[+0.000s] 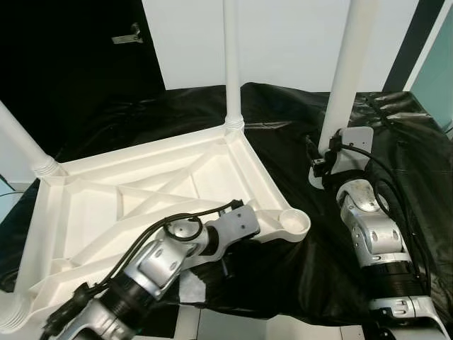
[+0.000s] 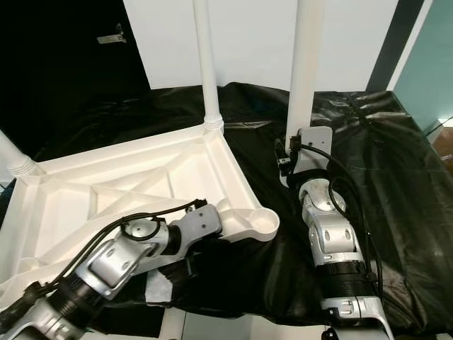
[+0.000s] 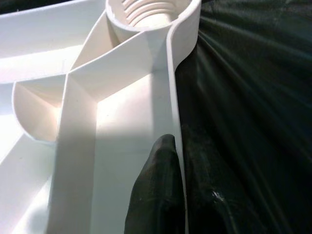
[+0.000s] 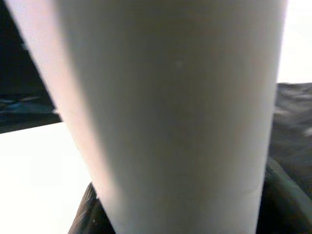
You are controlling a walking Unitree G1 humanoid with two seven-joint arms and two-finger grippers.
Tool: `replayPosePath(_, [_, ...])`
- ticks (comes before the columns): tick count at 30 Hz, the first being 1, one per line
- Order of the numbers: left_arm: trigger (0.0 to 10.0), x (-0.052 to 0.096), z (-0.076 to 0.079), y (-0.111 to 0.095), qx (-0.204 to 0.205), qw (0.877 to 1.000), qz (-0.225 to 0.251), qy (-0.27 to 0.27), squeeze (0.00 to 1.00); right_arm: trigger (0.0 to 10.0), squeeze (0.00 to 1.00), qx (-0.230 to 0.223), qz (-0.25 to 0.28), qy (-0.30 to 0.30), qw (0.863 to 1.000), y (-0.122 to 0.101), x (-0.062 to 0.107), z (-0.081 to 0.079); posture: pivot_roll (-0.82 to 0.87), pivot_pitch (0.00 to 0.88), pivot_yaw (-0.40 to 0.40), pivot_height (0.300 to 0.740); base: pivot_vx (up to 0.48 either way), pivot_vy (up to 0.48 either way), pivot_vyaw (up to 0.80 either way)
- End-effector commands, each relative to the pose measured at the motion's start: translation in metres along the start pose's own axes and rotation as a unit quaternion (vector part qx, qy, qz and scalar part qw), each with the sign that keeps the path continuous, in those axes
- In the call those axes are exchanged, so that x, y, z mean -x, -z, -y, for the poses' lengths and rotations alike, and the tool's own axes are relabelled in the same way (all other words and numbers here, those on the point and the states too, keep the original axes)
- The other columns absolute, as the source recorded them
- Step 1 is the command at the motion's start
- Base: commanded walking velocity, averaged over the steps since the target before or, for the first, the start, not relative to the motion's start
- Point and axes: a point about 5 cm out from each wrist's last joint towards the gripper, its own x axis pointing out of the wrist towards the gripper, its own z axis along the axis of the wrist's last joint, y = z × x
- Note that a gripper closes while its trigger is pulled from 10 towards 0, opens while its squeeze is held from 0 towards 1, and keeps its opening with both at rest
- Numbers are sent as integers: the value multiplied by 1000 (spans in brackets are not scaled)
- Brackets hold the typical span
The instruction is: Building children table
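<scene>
A white plastic children's table [image 1: 141, 191] lies upside down on black cloth. Screwed-in legs stand at its far corner [image 1: 232, 64] and its left corner [image 1: 21, 145]. The near right corner has an empty threaded socket [image 1: 294, 222]. My left gripper [image 3: 181, 185] is shut on the table's rim just short of that socket, one finger [image 3: 158, 190] inside the rim and one outside. My right gripper [image 1: 327, 161] is shut on a loose white leg [image 1: 348, 78], held upright above the cloth to the right of the table. The leg [image 4: 175, 112] is close up in the right wrist view.
Crumpled black cloth [image 1: 297, 120] covers the whole work surface, its front edge near my body. A white wall [image 1: 297, 35] stands behind, a dark opening with a metal handle [image 1: 127, 35] at the back left, and a teal wall [image 1: 435, 78] at the right.
</scene>
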Motion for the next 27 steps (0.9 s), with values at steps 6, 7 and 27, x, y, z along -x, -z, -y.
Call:
replayPosePath(6, [10000,-14,-4,2,5,996,-24,-91,0,10000,0,-38,2,-38,999,5,11,-31,-47,13,48,740,0,0,0])
replayPosePath(7, [10000,-14,-4,2,5,996,-25,-91,0,10000,0,-46,3,-43,998,5,13,-36,-47,13,48,740,0,0,0])
replayPosePath(27, [10000,33,-4,1,16,997,59,-52,0,10000,0,-84,-5,-6,996,9,49,-35,-43,14,36,740,0,0,0])
